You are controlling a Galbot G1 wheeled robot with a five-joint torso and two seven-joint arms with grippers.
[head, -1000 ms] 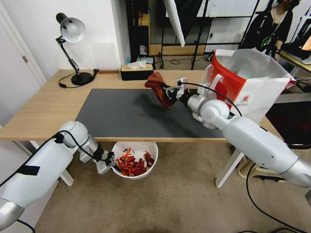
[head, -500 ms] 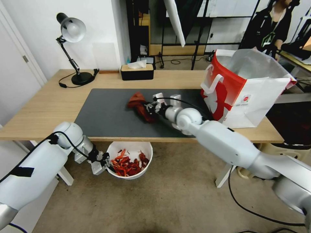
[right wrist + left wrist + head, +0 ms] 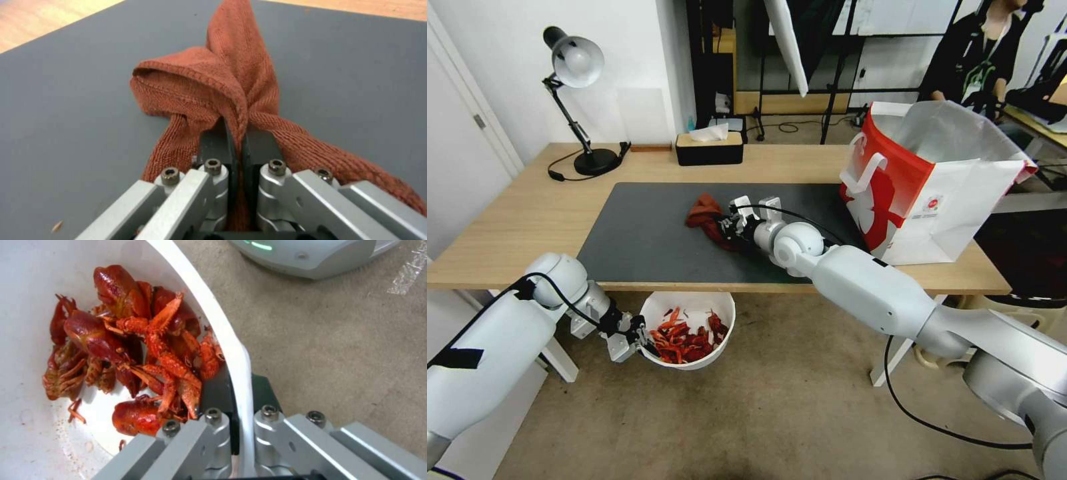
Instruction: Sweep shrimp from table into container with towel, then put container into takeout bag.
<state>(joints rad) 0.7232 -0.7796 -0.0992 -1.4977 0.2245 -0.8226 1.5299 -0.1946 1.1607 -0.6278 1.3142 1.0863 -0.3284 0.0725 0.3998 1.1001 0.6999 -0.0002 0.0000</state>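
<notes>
Where the towel (image 3: 231, 83) bunches, right end effector (image 3: 236, 140) tips vanish.

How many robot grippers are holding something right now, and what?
2. The left gripper clamps the rim of the round white plastic bowl of red shrimp below the table edge; the right gripper pinches the rust-brown cloth towel on the dark grey mat.

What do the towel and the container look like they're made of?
Towel: soft knitted or terry cloth, matte rust-brown, with visible ribbed loops; it folds limply. Container: probably plastic, smooth white and slightly glossy, with a thin rim that the left pincer clamps.
</notes>
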